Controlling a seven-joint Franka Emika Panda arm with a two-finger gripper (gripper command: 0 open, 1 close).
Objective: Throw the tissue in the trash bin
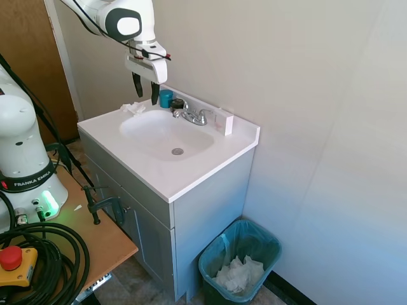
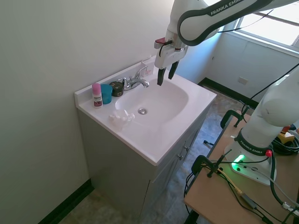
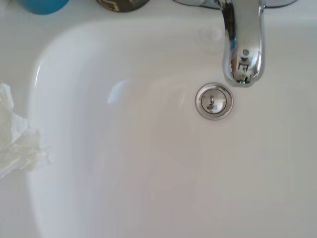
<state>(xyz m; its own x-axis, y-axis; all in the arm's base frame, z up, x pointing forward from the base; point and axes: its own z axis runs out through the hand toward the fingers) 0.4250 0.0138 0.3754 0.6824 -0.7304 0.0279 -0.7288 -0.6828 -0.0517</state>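
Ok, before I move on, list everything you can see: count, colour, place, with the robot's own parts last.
tissue: one, white, crumpled, on the counter beside the basin rim
trash bin: one, dark with a teal-green bag, on the floor beside the vanity
paper heap: one, white, inside the bin
sink: one, white, set in the grey vanity
faucet: one, chrome, behind the basin
drain: one, metal, at the basin bottom
cup: one, blue, at the counter's back edge
bottle: one, pink-capped, beside the cup
small jar: one, dark, between cup and faucet
claw: one, dark fingers apart, empty, above the basin
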